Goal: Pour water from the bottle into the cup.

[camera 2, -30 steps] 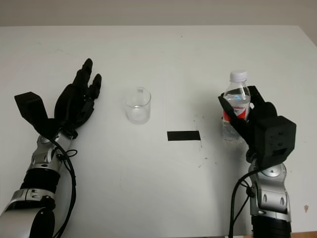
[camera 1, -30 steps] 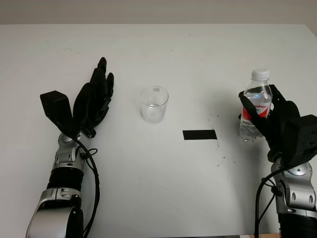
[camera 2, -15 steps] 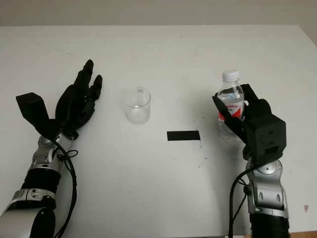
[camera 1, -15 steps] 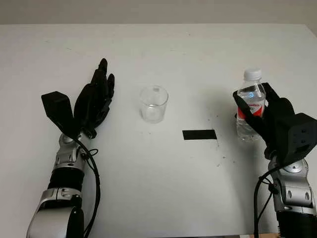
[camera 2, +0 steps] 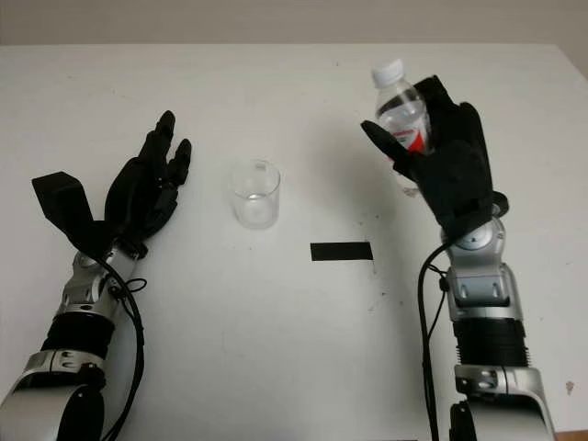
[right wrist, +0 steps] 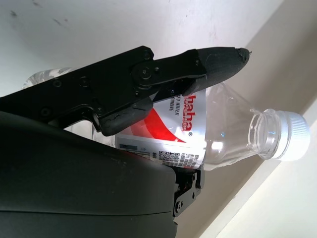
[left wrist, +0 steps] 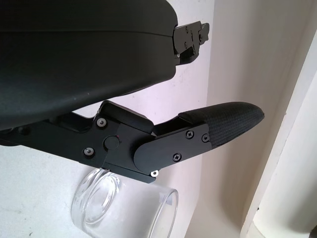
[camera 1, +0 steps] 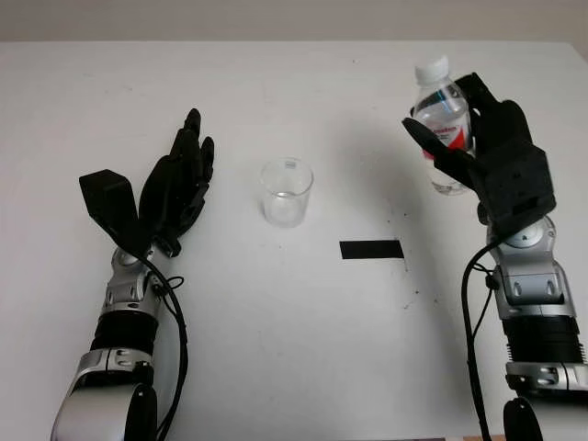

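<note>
From the left eye view, the right hand (camera 1: 487, 152) is up off the white bench (camera 1: 294, 349), its fingers wrapped round the clear water bottle (camera 1: 443, 115). The bottle leans a little toward the left hand's side, its white cap (camera 1: 432, 70) on and sticking out above the hand. The clear cup (camera 1: 286, 191) stands upright on the bench, well apart from the right hand and just beside the left hand (camera 1: 175, 188), which is open, holds nothing and has its fingers pointing away from the robot. A strip of black tape (camera 1: 371, 249) lies flat on the bench between the cup and the right hand, nearer to the robot than either.

The right eye view shows the same: bottle (camera 2: 402, 115) gripped in the raised right hand (camera 2: 441, 165), cup (camera 2: 255, 193) beside the open left hand (camera 2: 145, 195).

In the left wrist view, the left hand's black finger (left wrist: 218, 124) reaches out over the bench, and the cup (left wrist: 124, 208) sits close under the hand, its open rim showing; nothing is in the grasp.

In the right wrist view, one black finger (right wrist: 198, 62) crosses over the bottle's red and white label (right wrist: 176, 131), pressing the bottle against the hand's shell. The capped neck (right wrist: 280, 136) juts past the fingertip.
</note>
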